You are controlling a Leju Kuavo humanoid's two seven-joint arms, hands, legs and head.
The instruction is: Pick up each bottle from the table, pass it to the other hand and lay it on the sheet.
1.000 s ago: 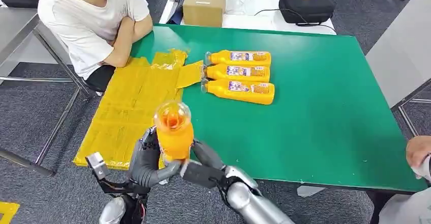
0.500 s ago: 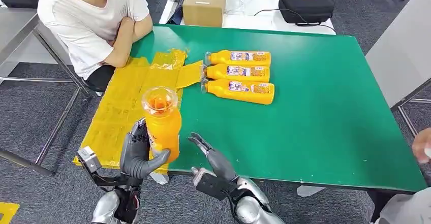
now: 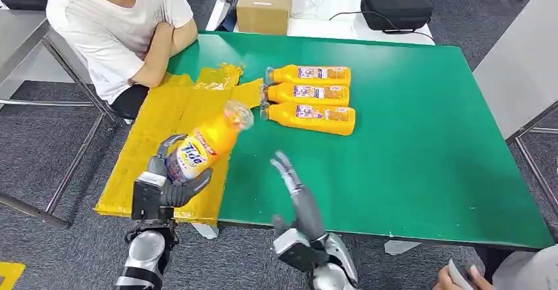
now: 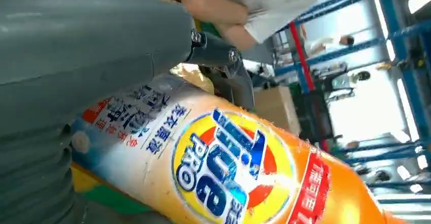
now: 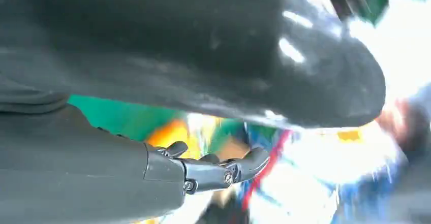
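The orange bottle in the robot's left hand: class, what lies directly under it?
The yellow sheet lies under the tilted orange bottle, which the left hand holds above it. The patch of sheet behind bottle and hand is covered.

You are looking at an orange Tide bottle (image 3: 201,146) being held in the left hand (image 3: 166,183), tilting with its clear cap pointing up and away toward the far side of the surface (image 3: 421,139). Its label, with the blue lettering on a yellow and orange roundel, is facing upward. It is hanging above the yellow sheet (image 3: 172,139), which is lying crinkled along the left edge of the green surface and draping slightly past the near edge. Three more orange bottles (image 3: 309,94) are lying on their sides in a tight row just beside the sheet, caps pointing toward it, labels up, touching one another.
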